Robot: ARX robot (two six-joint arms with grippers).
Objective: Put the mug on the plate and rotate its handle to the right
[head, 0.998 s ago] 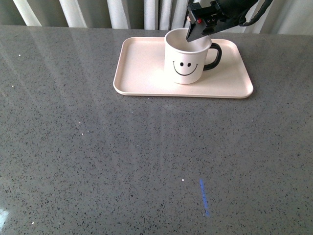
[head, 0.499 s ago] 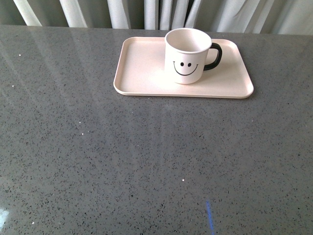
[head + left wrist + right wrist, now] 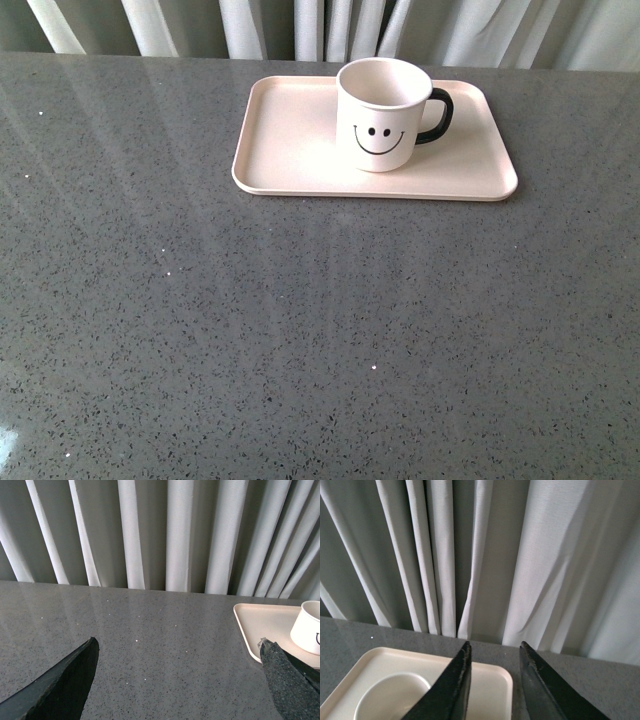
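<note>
Standing upright in the upper centre of the front view, the mug point(image 3: 380, 112) rests on the plate point(image 3: 290, 150) with its smiley face toward the camera and its handle point(image 3: 438, 115) jutting toward the right of the frame — the arrangement the task calls for, so the job looks finished. The mug sits right of the plate's middle, well inside the low rim, on a grey speckled table point(image 3: 300, 340) before pale curtains point(image 3: 520, 555).

Neither arm shows in the front view. Raised and pointed at the curtains, the right gripper point(image 3: 494, 680) hangs above the plate's far edge, its two dark fingers slightly parted and gripping nothing — released. Off to the plate's side, the left gripper point(image 3: 180, 680) sits low over bare table, fingers spread wide and empty, the mug just visible at that frame's right edge.
</note>
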